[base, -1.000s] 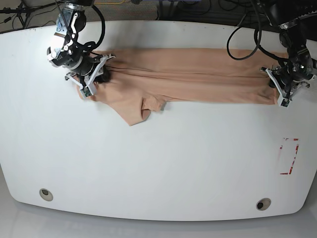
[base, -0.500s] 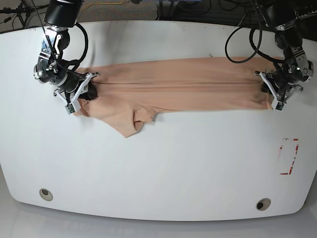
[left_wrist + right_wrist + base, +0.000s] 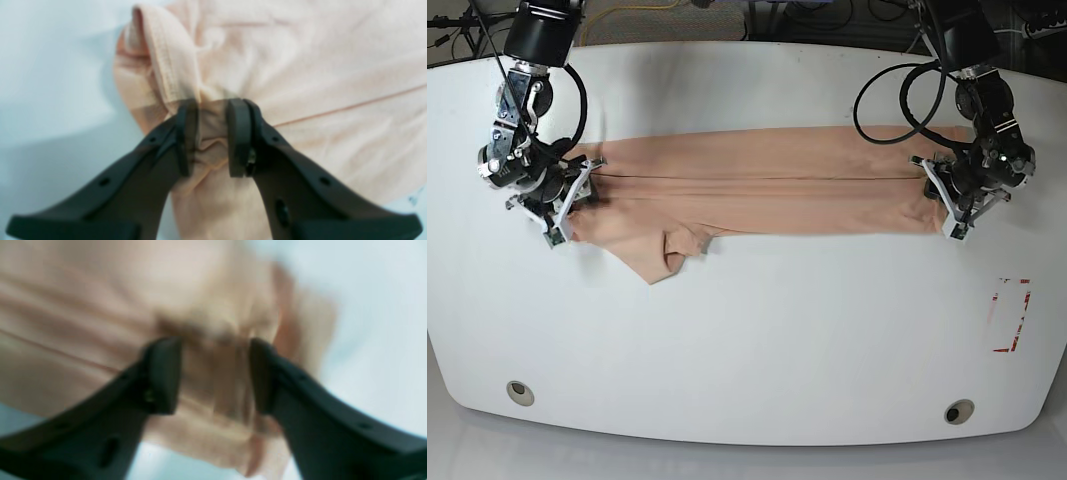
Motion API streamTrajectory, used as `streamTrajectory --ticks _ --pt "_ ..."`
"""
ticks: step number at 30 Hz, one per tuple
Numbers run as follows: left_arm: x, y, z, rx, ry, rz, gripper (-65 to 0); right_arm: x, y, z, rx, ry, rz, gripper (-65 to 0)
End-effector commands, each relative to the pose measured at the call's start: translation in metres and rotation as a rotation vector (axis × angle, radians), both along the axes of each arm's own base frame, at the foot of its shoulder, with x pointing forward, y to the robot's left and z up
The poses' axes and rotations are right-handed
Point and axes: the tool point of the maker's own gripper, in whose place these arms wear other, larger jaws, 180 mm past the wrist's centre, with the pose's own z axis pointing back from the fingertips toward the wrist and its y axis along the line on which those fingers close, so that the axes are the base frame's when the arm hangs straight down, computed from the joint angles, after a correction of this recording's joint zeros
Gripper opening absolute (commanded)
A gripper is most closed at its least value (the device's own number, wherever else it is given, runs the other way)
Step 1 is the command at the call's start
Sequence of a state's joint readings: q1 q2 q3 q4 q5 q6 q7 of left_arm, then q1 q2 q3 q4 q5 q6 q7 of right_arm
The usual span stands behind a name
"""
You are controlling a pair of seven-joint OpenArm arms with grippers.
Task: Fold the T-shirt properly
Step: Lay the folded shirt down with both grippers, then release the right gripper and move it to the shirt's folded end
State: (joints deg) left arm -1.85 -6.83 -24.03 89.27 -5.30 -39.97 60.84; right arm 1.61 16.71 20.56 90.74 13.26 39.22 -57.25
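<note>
t-shirt first: you have it laid out as a long narrow band on the white counter, its long axis running side to side across the base view, one end at each arm. a straight fold line runs along that length near the upper part of the band. from the lower edge, toward the end on the base view's left, a sleeve flap hangs down and points at the near edge of the counter, its tip curled over.

your left gripper sits at the band's end on the base view's right. its fingers are close together with a bunched ridge of the cloth pinched between them, so they are clamped on the t-shirt; a hemmed fold stands up just beyond the tips.

your right gripper is at the opposite end. its fingers stand clearly apart, and the cloth lies in the gap and under them; neither pad visibly presses on it.

the right wrist view is heavily motion-blurred, so you cannot make out the hem or the folds there. in the base view both ends of the band are partly hidden under the grippers. a red-marked rectangle lies on the counter, well apart from the cloth.
</note>
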Motion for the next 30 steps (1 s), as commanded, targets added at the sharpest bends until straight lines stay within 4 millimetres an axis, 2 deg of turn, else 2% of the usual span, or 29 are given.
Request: streamTrajectory --ticks 1,3,5,8,13,21,27,30 --pt "0.013 0.006 0.025 0.038 -0.076 -0.005 -51.1 0.034 0.017 0.043 0.019 -0.146 0.022 -22.8" --pt "0.013 0.007 0.029 0.049 -0.081 -0.006 -51.1 0.045 0.023 0.052 0.031 -0.170 0.023 -16.8" --pt "0.012 0.008 0.031 0.060 -0.077 -0.005 -51.1 0.056 0.029 0.061 0.041 -0.196 0.033 -14.4" --pt "0.013 0.012 0.038 0.082 -0.077 -0.004 -51.1 0.071 0.054 0.054 0.067 -0.170 0.096 -14.1" --pt "0.017 0.012 0.054 0.105 -0.122 -0.008 -51.0 0.092 0.082 0.045 0.115 -0.151 0.156 -14.1" --pt "0.021 0.013 0.073 0.135 -0.176 -0.015 -51.0 0.110 0.102 0.017 0.191 -0.119 0.130 -14.1" --pt "0.021 0.013 0.080 0.149 -0.197 -0.018 -51.0 0.114 0.104 -0.004 0.232 -0.090 0.107 -14.1" --pt "0.021 0.016 0.083 0.162 -0.201 -0.019 -51.0 0.117 0.103 -0.009 0.255 -0.097 0.092 -14.1"
